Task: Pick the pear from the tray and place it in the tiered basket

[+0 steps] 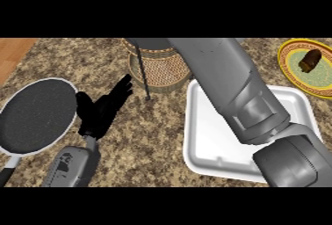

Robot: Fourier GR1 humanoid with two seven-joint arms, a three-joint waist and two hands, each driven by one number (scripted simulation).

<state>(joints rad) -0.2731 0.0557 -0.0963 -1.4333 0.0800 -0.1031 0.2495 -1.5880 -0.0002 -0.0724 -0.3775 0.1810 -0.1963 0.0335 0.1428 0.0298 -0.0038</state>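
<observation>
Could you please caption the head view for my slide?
Right forearm reaches across the white tray to the tiered basket; left hand rests open.

This is a kitchen, seen from above at a work surface. The desk point(149, 136) has a speckled brown and beige stone top like a kitchen counter, and a strip of warm wood point(12, 55) shows at its far left corner. Cooking and serving ware lies on it: a round dark frying pan point(35, 115) with a pale rim and a handle at the left, a white square tray point(214, 154) with raised edges at the right, a woven wicker basket point(162, 66) on a thin black stand at the back, and a yellow-rimmed plate point(324, 74) with a green centre carrying a small brown piece of food point(311, 60) in the far right corner.
</observation>
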